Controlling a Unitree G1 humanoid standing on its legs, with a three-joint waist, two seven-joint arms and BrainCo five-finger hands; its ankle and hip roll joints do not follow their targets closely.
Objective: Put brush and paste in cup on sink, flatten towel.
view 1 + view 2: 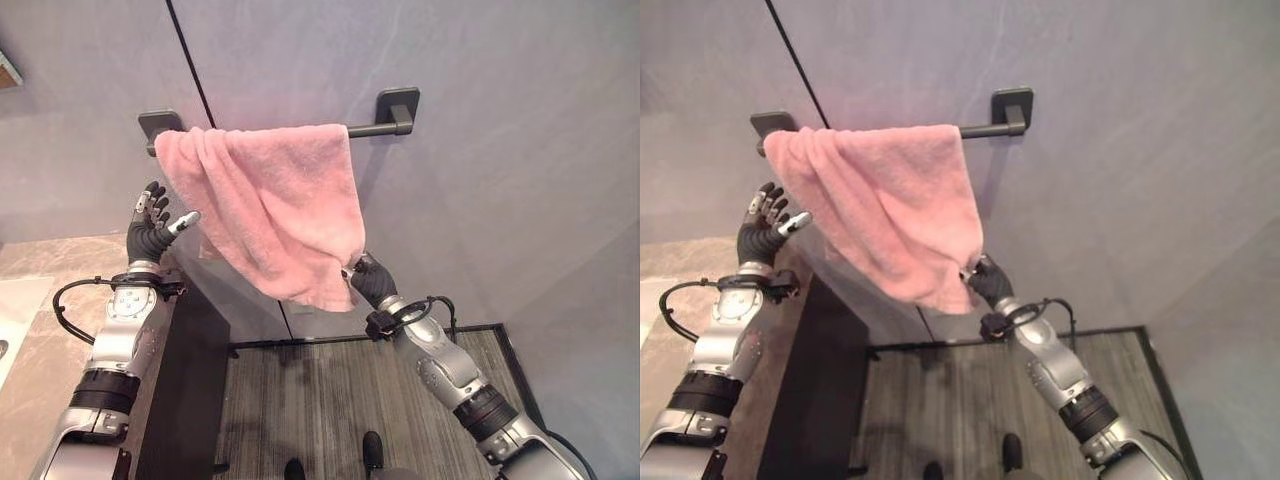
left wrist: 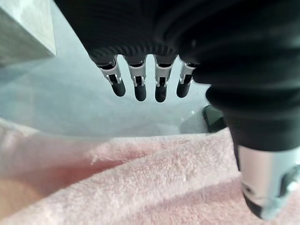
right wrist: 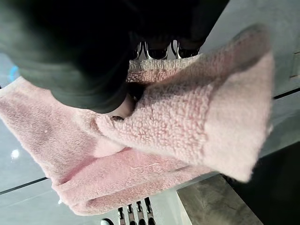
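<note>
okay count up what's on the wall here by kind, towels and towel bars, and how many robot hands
Pink towel: 1
Dark towel bar: 1
Robot hands: 2, left hand open beside the towel, right hand pinching its lower corner
Total: 4

Pink towel [image 1: 270, 210] hides the middle of the towel bar [image 1: 375, 126] and my right hand [image 1: 368, 279] fingertips; countertop [image 1: 40, 300] cut off at frame edge.
</note>
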